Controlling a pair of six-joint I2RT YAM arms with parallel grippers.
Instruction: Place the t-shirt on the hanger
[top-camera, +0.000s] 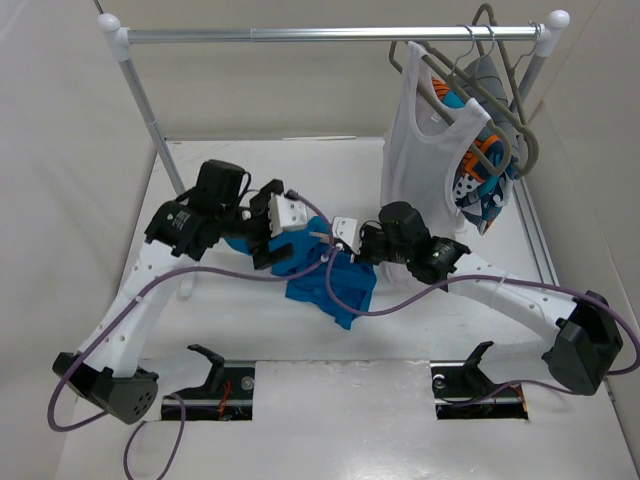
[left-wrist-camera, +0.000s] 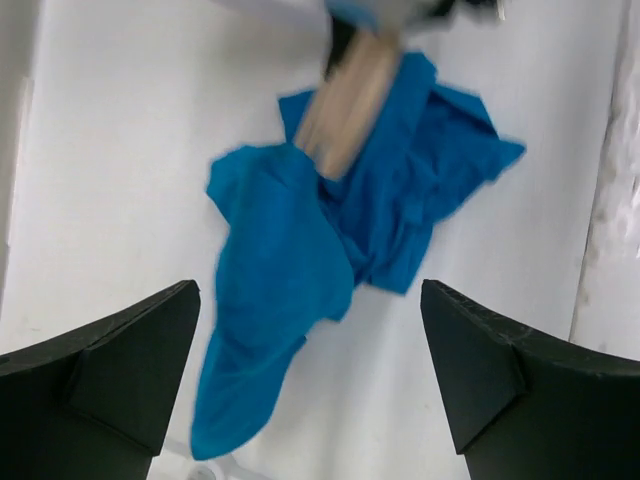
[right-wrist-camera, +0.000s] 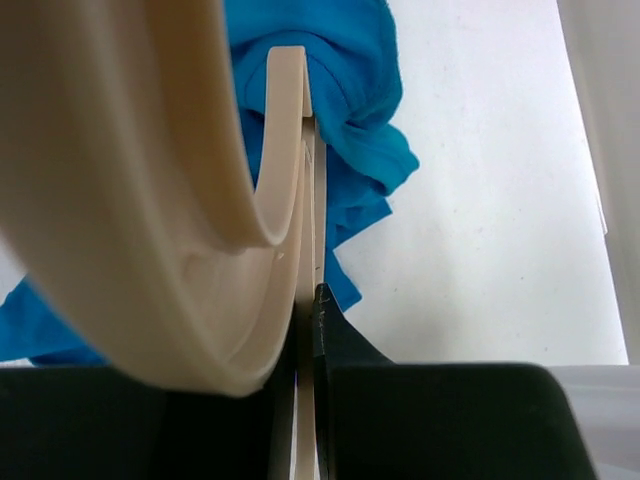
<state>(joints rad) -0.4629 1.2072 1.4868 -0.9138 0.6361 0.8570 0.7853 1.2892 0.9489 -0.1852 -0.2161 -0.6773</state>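
Note:
The bright blue t-shirt (top-camera: 335, 285) lies crumpled on the white table between the two arms. It fills the middle of the left wrist view (left-wrist-camera: 290, 270). The beige hanger (right-wrist-camera: 200, 210) is clamped in my right gripper (right-wrist-camera: 312, 300), and its far end is pushed into the blue cloth (right-wrist-camera: 350, 90). In the left wrist view the hanger (left-wrist-camera: 350, 110) reaches into the shirt from the top. My left gripper (left-wrist-camera: 310, 390) is open and empty above the shirt's near edge. From above, my left gripper (top-camera: 275, 240) and my right gripper (top-camera: 328, 240) sit close together over the shirt.
A metal clothes rail (top-camera: 330, 35) spans the back, with its left post (top-camera: 150, 120) beside my left arm. A white tank top (top-camera: 425, 140), an orange-and-blue patterned garment (top-camera: 485, 175) and grey hangers (top-camera: 500, 70) hang at its right end. Two black brackets (top-camera: 210, 365) (top-camera: 475, 360) stand at the front edge.

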